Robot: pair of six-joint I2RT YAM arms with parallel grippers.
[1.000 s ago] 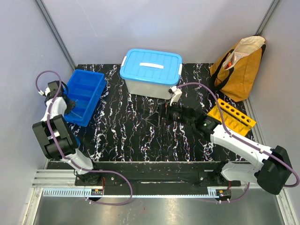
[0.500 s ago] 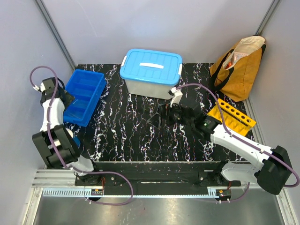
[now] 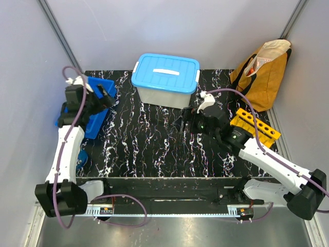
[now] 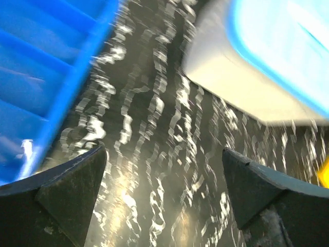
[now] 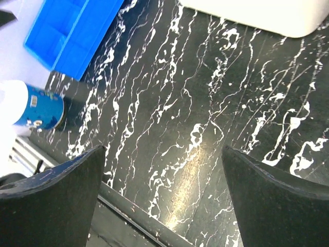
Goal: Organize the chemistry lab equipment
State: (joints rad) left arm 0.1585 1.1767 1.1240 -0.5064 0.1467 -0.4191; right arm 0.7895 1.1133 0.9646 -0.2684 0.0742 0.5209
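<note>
While both arms reach over the black marbled bench (image 3: 154, 149), the overhead view puts the left gripper (image 3: 103, 95) above the blue divided tray (image 3: 97, 122) at far left, and the arm hides most of its compartments. The white tub (image 3: 162, 95) stands at back centre with its blue lid (image 3: 165, 72) on, so its contents are hidden. The yellow-orange rack (image 3: 255, 125) lies at the right edge beside the right arm, in front of a tan bag (image 3: 264, 77) with white and red bits at its mouth. The right gripper (image 3: 186, 121) hovers before the tub.

From the left wrist, the jaws stand released, wide apart over the bench between tray and tub. The tray's compartments are too blurred to read.

From the right wrist, the jaws are likewise spread, gripping nothing. The tray's visible compartments show plain blue floor, and a white-and-blue cylinder (image 5: 36, 105) sits by the bench edge.
</note>
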